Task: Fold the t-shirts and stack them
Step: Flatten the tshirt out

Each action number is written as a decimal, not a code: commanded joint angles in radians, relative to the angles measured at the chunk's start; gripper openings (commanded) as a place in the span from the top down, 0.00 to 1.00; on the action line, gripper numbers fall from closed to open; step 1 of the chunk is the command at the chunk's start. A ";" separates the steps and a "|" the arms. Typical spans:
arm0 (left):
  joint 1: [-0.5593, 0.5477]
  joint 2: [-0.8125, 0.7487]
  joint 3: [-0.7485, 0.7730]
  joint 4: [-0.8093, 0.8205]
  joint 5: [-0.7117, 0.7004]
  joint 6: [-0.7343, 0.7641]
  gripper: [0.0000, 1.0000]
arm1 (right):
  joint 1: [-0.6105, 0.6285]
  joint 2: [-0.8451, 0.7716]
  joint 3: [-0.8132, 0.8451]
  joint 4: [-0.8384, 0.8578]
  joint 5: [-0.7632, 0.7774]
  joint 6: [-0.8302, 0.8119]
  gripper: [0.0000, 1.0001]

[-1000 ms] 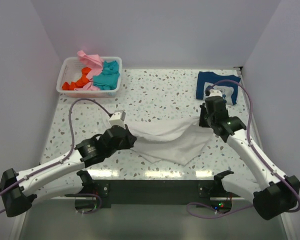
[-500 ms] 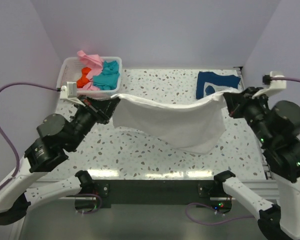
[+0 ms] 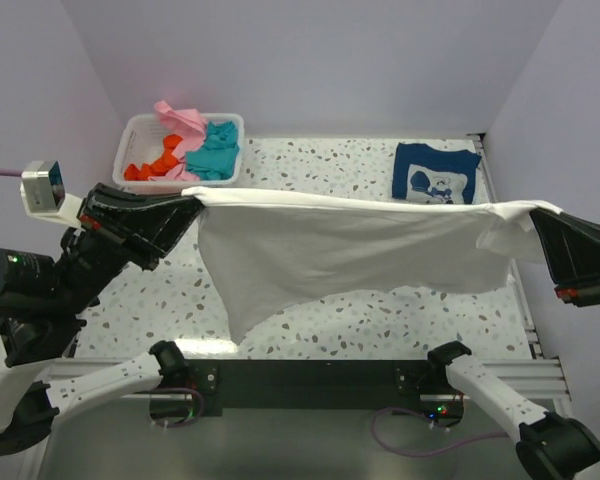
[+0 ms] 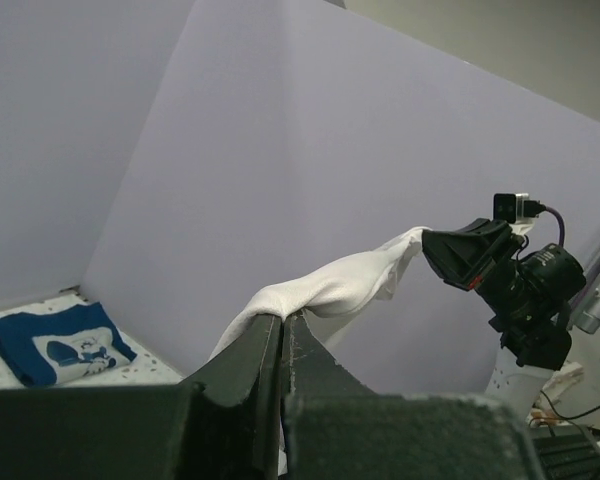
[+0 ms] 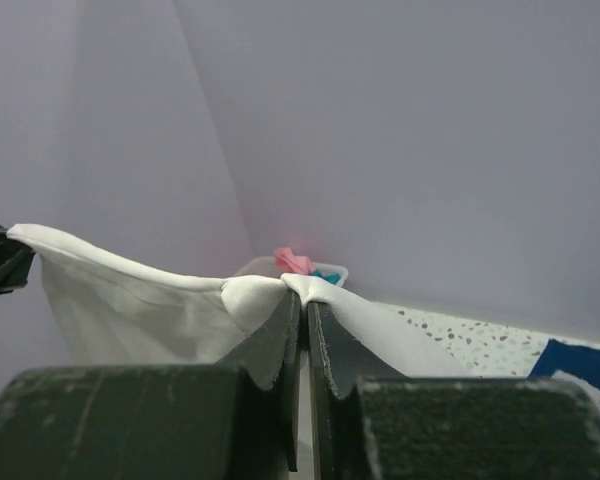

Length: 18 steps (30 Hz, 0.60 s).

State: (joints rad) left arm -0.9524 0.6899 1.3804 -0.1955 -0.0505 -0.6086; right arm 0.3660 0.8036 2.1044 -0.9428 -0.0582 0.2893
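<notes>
The white t-shirt (image 3: pixel 340 250) hangs stretched in the air between my two grippers, high above the table. My left gripper (image 3: pixel 192 200) is shut on its left corner; in the left wrist view the gripper (image 4: pixel 283 318) pinches the white cloth (image 4: pixel 330 285). My right gripper (image 3: pixel 533 214) is shut on its right corner; in the right wrist view the gripper (image 5: pixel 302 295) pinches the cloth (image 5: pixel 130 300). The navy t-shirt (image 3: pixel 435 178) with a white print lies folded at the back right. Pink, teal and orange t-shirts (image 3: pixel 195 150) sit in the basket.
A white slotted basket (image 3: pixel 140 130) stands at the back left corner of the speckled table (image 3: pixel 330 170). Lavender walls close in the left, back and right sides. Both arms are raised high, close to the camera.
Both grippers have risen and moved apart, lifting the white t-shirt off the table and pulling it taut; it now hangs spread wide in the air.
</notes>
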 commanded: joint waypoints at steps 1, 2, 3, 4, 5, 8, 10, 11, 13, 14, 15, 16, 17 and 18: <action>-0.003 0.006 0.039 0.056 0.103 -0.006 1.00 | -0.002 0.023 0.049 -0.034 -0.092 0.013 0.95; -0.003 0.008 0.040 0.057 0.101 -0.006 1.00 | -0.001 0.023 0.052 -0.034 -0.095 0.013 0.95; -0.003 0.010 0.040 0.054 0.095 -0.005 1.00 | -0.002 0.023 0.051 -0.027 -0.100 0.011 0.95; -0.003 0.011 0.037 0.051 0.066 -0.003 1.00 | -0.002 0.025 0.046 -0.025 -0.100 0.010 0.95; -0.003 0.016 0.037 0.032 0.051 0.000 1.00 | -0.002 0.026 0.026 -0.019 -0.100 0.008 0.95; -0.005 0.043 0.039 -0.067 -0.176 0.018 1.00 | -0.001 0.029 -0.067 0.019 -0.086 -0.010 0.94; -0.005 0.068 0.013 -0.105 -0.306 0.027 1.00 | -0.002 0.034 -0.141 0.065 -0.077 -0.027 0.94; -0.003 0.075 -0.001 -0.142 -0.448 0.024 1.00 | -0.001 0.035 -0.232 0.085 -0.065 -0.032 0.94; -0.003 0.106 -0.056 -0.180 -0.690 -0.003 1.00 | -0.001 0.042 -0.332 0.145 -0.045 -0.035 0.94; -0.003 0.118 -0.098 -0.224 -0.766 -0.022 1.00 | -0.001 0.048 -0.433 0.188 -0.029 -0.038 0.94; -0.003 0.152 -0.118 -0.254 -0.840 -0.075 1.00 | -0.001 0.060 -0.482 0.209 -0.022 -0.039 0.93; -0.002 0.172 -0.135 -0.334 -0.953 -0.120 1.00 | -0.002 0.072 -0.577 0.229 -0.009 -0.039 0.92; 0.006 0.192 -0.177 -0.363 -0.989 -0.155 1.00 | -0.001 0.084 -0.622 0.274 -0.003 -0.036 0.92; 0.020 0.235 -0.199 -0.395 -0.999 -0.227 1.00 | -0.002 0.115 -0.665 0.297 0.014 -0.033 0.92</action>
State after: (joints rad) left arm -0.9482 0.8402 1.2495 -0.4141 -0.7528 -0.6907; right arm 0.3660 0.8524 1.5463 -0.7677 -0.0956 0.2680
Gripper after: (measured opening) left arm 0.021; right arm 0.078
